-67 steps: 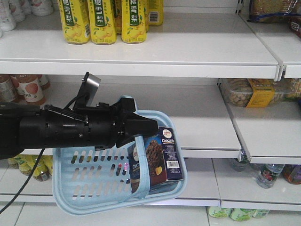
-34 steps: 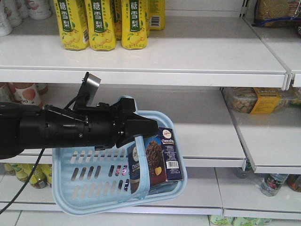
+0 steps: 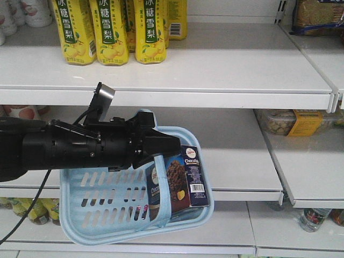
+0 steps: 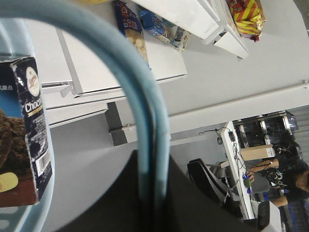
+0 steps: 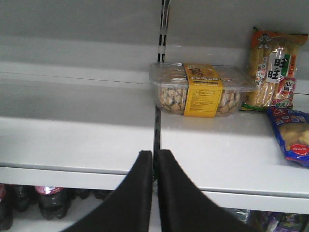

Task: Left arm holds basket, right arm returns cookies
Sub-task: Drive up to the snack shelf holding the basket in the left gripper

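Basket handle (image 4: pixel 138 87) in L hand (image 4: pixel 152 195), cookies box (image 4: pixel 25 130) at right in basket

Shows the shelf edge (image 3: pixel 215 100) lower in frame than a second ago, yellow bottles (image 3: pixel 110 32) further left, snack tub (image 3: pixel 274 123) further right.

Front view:
- yellow bottles (image 3: pixel 110 32), top shelf: white vertical chars 冰糖雪梨 on dk green strip, same on 3 front bottles. Barcode on 1 bottle behind, digits illegible.
- cookies box (image 3: pixel 180 180): white "Choco…" on side panel, remainder too small. Round logo near top, text illegible. White barcode panel lower down, no digits readable.

L wrist view:
- cookies box (image 4: pixel 29 140): "Choco" visible, word cut at box edge. Barcode digits blurred.

R wrist view:
- clear tub (image 5: pixel 200 89): yellow band w/ fine print, illegible.
- snack bag (image 5: pixel 275 67): 旺旺 in dark chars on white patch. Red tag below, chars unclear.
- blue bag (image 5: pixel 292 137): red round badge, unreadable.
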